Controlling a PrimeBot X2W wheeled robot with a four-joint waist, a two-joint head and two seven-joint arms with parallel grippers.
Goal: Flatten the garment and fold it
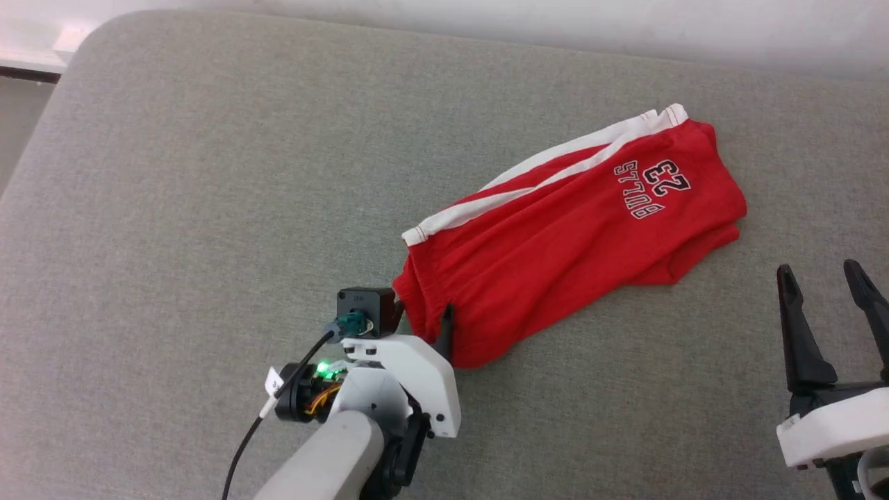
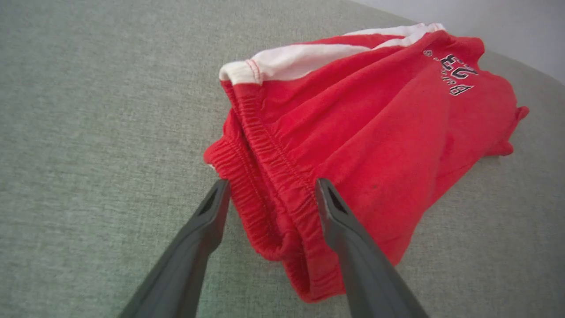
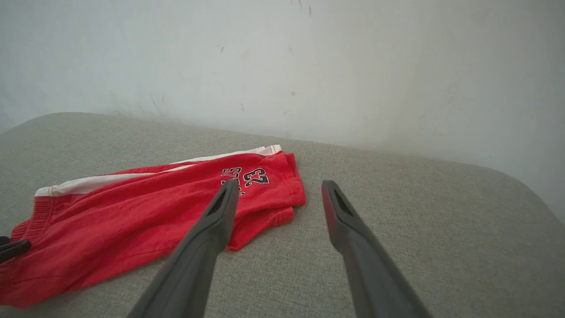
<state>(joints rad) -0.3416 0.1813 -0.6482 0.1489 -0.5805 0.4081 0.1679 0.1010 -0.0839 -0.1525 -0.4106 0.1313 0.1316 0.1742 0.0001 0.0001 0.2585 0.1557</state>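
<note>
The garment [image 1: 555, 236], red shorts with white side stripes and a dark "BULLS 23" print, lies folded lengthwise and slanted on the grey padded surface [image 1: 208, 208]. Its gathered waistband points toward me and its leg hems lie at the far right. My left gripper [image 1: 422, 323] stands open at the waistband end. In the left wrist view its fingers straddle the bunched elastic of the garment [image 2: 375, 123], with the left gripper [image 2: 273, 185] not closed on it. My right gripper [image 1: 830, 292] is open with nothing in it, hovering right of the hems; the right gripper [image 3: 280, 185] looks past the garment [image 3: 154, 207].
The surface's rounded corner lies at the upper left [image 1: 76, 48], with a ledge and a drop beyond it. A pale wall [image 3: 309, 66] runs behind the surface's far edge. Bare grey fabric spreads left of the garment and between the two grippers.
</note>
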